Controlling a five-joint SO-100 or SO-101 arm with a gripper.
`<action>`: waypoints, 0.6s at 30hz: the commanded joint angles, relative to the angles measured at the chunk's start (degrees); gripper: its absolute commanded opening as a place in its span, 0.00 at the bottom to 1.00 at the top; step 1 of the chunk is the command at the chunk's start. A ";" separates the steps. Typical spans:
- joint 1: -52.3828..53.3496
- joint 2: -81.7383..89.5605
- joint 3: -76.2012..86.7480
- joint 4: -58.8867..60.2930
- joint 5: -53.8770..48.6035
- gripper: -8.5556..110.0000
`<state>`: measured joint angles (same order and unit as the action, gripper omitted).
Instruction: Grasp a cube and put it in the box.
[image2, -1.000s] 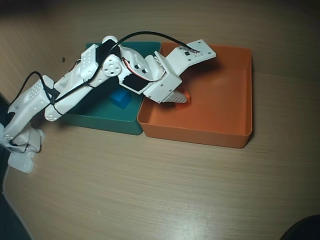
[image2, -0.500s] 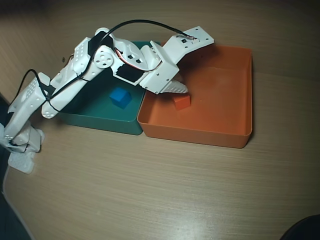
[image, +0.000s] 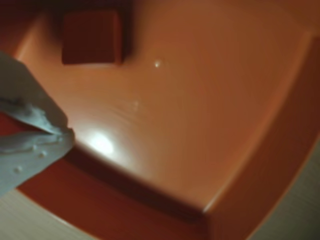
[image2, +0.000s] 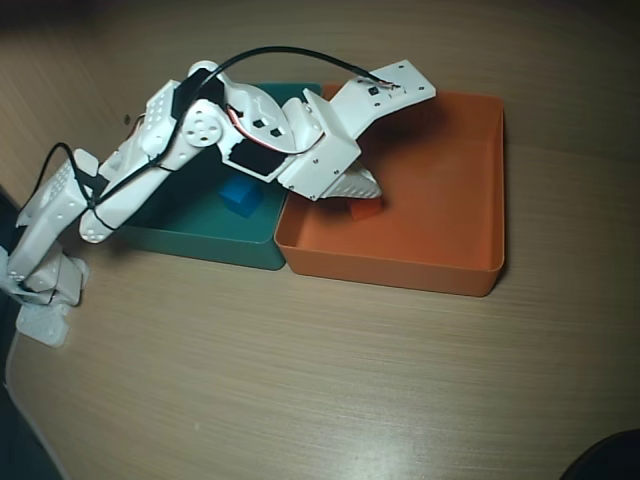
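Hand (image: 62, 136) seen in the wrist view with its two white fingertips meeting at a point, nothing pinched between them; looks pressed together and empty. Hangs low over the floor of the box (image: 200, 100), inside the walls, not touching the floor as far as can be told.

Just beyond the fingertips, clear of them: the cube (image: 91, 37), flat on the box floor with bare orange plastic between it and the hand. Lies free there, so probably let go on purpose, with the task's aim seemingly met.

From the overhead view, hand (image2: 362, 190) poised over the box's side nearest the arm, the cube (image2: 367, 210) peeping out from under its tip, partly covered. Likely reason for that spot: shortest reach over the near wall of the box (image2: 400, 268).

Farther back along the arm, a teal tray (image2: 200, 240) butted against the box, a blue cube (image2: 240, 198) resting in it, half hidden under the arm. Both trays flat on the wooden desk (image2: 300, 380).

Judged next: lifting straight up, clear of the wall.
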<state>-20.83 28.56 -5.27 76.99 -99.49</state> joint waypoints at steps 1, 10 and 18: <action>1.05 9.84 -4.39 -0.35 -0.70 0.02; 5.89 26.37 17.84 -4.31 -0.79 0.02; 11.07 47.90 48.69 -12.57 -0.79 0.02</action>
<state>-11.25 63.90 36.12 66.18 -100.11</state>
